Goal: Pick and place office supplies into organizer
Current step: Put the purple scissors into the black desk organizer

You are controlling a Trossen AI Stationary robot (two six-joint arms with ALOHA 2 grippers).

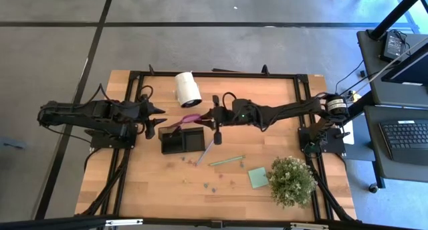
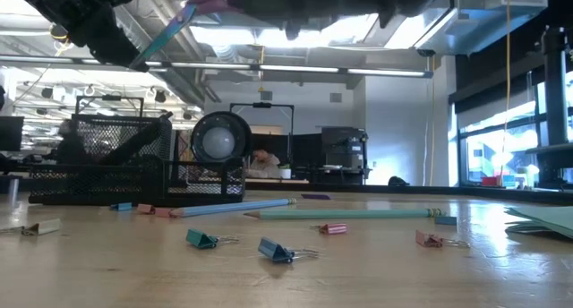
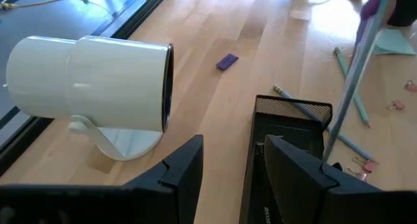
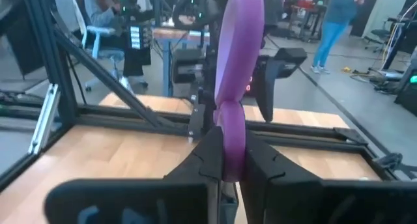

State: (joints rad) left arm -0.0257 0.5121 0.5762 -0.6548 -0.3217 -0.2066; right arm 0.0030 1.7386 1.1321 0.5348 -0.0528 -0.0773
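Clearly the right gripper [image 4: 227, 160], clamped on the stiff, light purple-handled scissors [image 4: 236, 81] at the handle, carries them blade-down over the black mesh organizer [image 1: 182, 140], at nine o'clock of which the left gripper [image 3: 229, 172] waits part open.

Robotics lab, framed workbench [image 1: 200, 190], concrete floor [image 1: 221, 46], monitors [image 2: 345, 151]

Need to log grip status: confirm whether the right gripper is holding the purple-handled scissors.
Yes: in the right wrist view the right gripper is shut on the purple-handled scissors, the purple handle rising from between its fingers.
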